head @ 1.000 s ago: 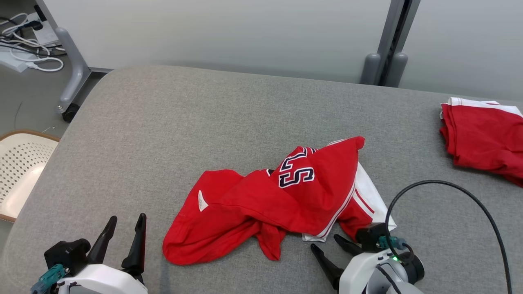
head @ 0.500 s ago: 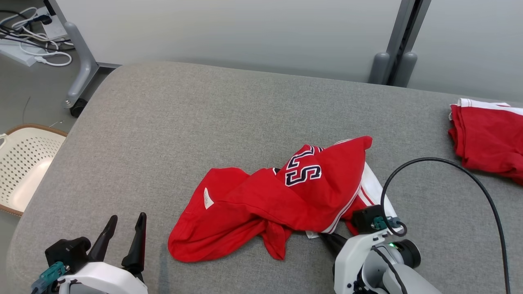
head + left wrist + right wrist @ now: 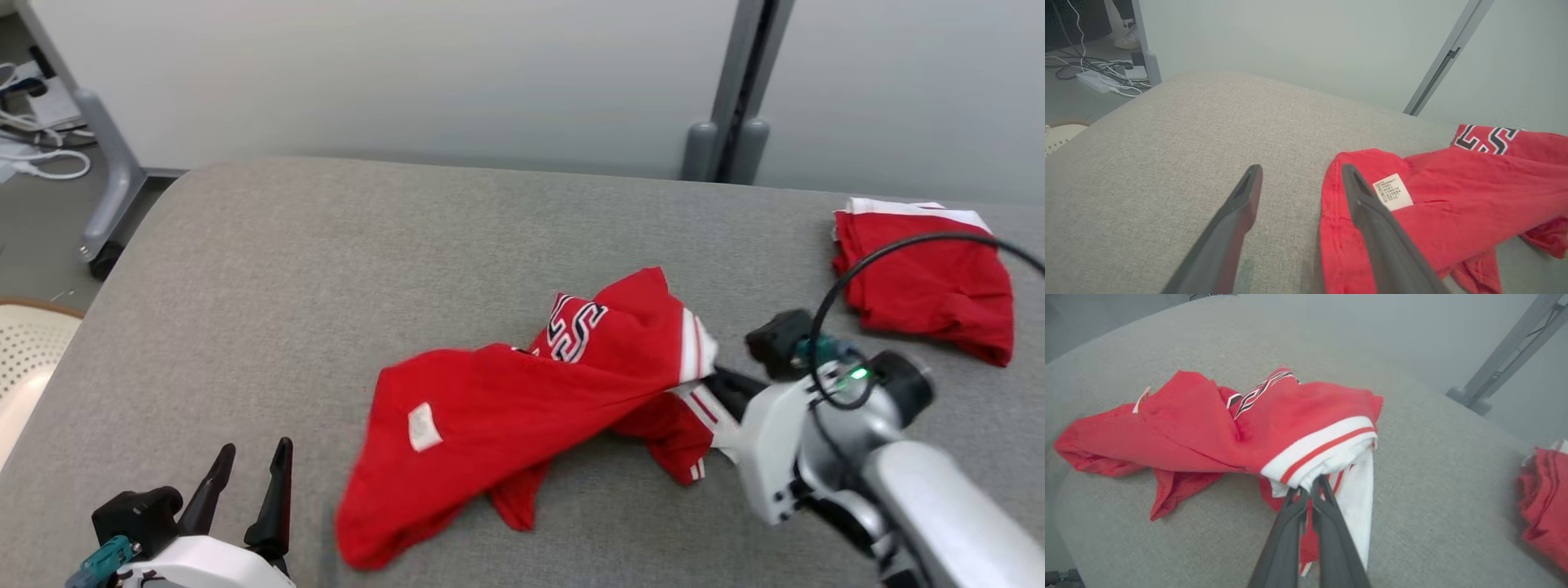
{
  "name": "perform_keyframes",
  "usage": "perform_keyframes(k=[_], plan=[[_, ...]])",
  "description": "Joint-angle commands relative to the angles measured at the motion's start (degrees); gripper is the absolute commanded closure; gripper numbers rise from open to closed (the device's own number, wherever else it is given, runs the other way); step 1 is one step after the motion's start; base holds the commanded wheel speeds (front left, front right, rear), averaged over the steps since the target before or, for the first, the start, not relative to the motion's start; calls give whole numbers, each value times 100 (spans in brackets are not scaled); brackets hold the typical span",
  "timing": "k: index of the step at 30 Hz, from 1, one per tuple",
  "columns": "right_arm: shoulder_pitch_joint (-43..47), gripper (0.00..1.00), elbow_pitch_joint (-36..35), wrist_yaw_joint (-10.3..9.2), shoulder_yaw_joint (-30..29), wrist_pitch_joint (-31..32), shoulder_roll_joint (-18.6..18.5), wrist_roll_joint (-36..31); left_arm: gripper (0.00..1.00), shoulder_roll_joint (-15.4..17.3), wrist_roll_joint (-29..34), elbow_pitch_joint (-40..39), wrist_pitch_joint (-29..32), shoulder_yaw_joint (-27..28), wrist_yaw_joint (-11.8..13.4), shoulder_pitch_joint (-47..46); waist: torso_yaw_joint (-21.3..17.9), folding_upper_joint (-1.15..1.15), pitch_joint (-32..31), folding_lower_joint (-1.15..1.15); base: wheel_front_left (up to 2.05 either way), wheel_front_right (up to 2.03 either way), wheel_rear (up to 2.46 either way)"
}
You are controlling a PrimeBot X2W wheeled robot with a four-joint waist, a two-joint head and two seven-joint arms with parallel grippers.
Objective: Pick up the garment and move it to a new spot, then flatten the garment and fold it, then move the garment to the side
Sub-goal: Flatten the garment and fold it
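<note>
Your right end effector [image 3: 1310,486] was pinched on the white-striped hem at the three o'clock edge of the crumpled red garment [image 3: 522,408], which lay in the middle of the grey surface [image 3: 286,269]. Your left end effector [image 3: 254,447], at seven o'clock, stood spread. The cloth looked light and limp, and would likely trail.

Left gripper [image 3: 255,446]: two long, dark, tapered fingers [image 3: 1380,228] on a black block; glossy white wrist shell [image 3: 204,565]; teal connector [image 3: 98,558], lower left. Right gripper [image 3: 1309,488]: matching dark fingers; rounded white-and-grey forearm [image 3: 939,506], lower right; green indicator light [image 3: 857,374] lit; black cable [image 3: 890,242] looping above (ending near a teal plug [image 3: 820,349]).
</note>
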Motion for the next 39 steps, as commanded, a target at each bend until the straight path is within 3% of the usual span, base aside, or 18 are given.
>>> perform_keyframes(k=[1,10,11,17,22,23,24,31,39], plan=[[50,100,-292,0,-75,274,-205,-67,0,4,30,14,-3,5,-22,14,-112,0,-70,0,0,0,0],[474,100,-2475,0,-208,2589,-1614,-247,0,-120,69,90,-3,1,-78,65,-350,0,-97,0,0,0,0],[474,100,-2475,0,-208,2589,-1614,-247,0,-120,69,90,-3,1,-78,65,-350,0,-97,0,0,0,0],[1018,100,-3022,0,-155,3910,-2067,-19,0,-176,88,190,-3,-16,-165,-28,-394,0,-60,0,0,0,0],[1395,100,-2979,0,127,4221,-1935,186,0,-248,145,276,-3,-34,-221,-119,-392,0,47,0,0,0,0],[1407,71,-2930,0,187,4203,-1892,197,0,-247,145,294,-4,-37,-244,-144,-391,0,65,0,0,0,0],[1412,0,-2886,0,229,4156,-1848,201,0,-241,150,310,-3,-41,-253,-168,-390,0,82,0,0,0,0],[1505,0,-2678,0,-15,3829,-1657,154,0,-182,152,374,-3,-12,-277,-146,-428,0,75,0,0,0,0],[1996,0,-3062,0,-1470,3504,-1295,11,0,-108,138,314,19,15,-194,-50,-537,0,-89,0,0,0,0]])
